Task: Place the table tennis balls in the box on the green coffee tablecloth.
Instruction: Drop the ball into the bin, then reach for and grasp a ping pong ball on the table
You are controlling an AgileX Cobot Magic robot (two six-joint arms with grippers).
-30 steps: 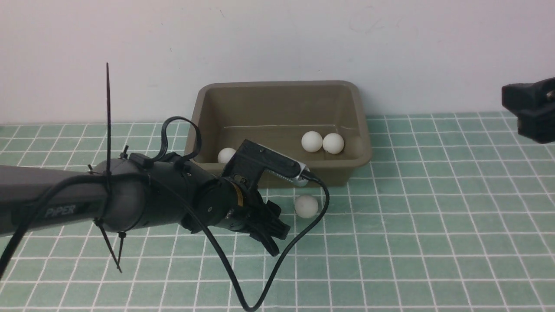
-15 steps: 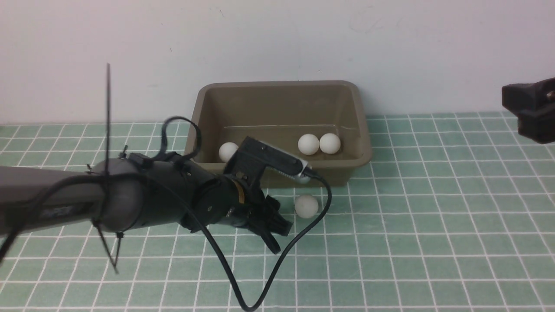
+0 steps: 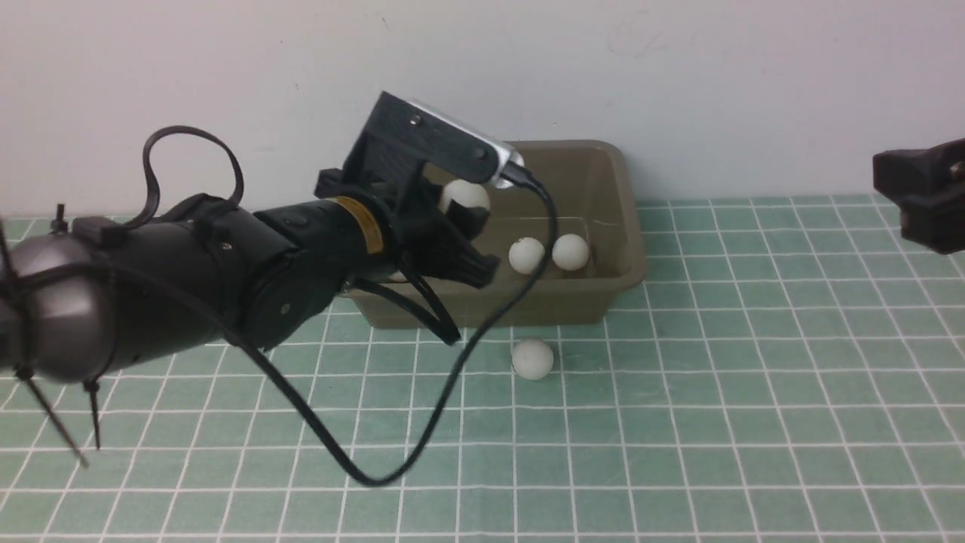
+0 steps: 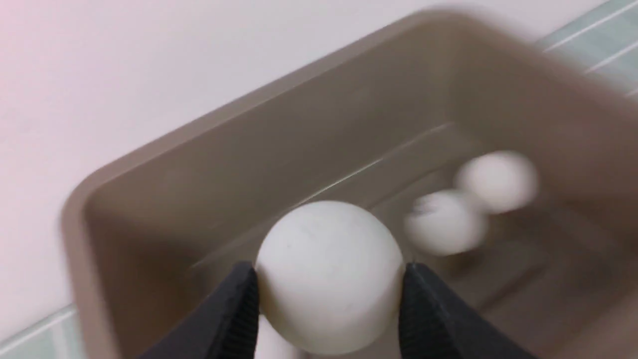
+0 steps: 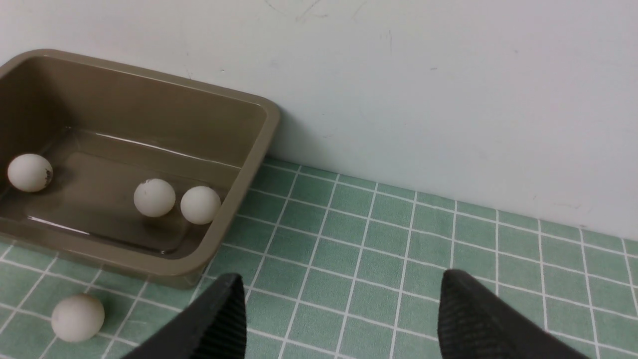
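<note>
My left gripper [image 4: 329,273] is shut on a white table tennis ball [image 3: 465,196] and holds it in the air over the left part of the olive-brown box [image 3: 620,226]. Two balls [image 3: 525,255] [image 3: 570,252] lie side by side on the box floor. A third ball [image 5: 30,172] lies at the box's left end; the left arm hides it in the front view. One more ball [image 3: 532,359] rests on the green coffee tablecloth [image 3: 754,377], just in front of the box. My right gripper [image 5: 341,278] hangs open over the cloth, to the right of the box.
The box stands against a white wall [image 3: 678,90] at the back. A black cable [image 3: 452,377] loops down from the left wrist camera and back to the left arm. Black cable ties [image 3: 45,411] stick out from the left arm.
My left gripper has risen from the cloth in front of the box to above the box, now with a ball in its jaws. The two balls in the box rolled slightly left.
</note>
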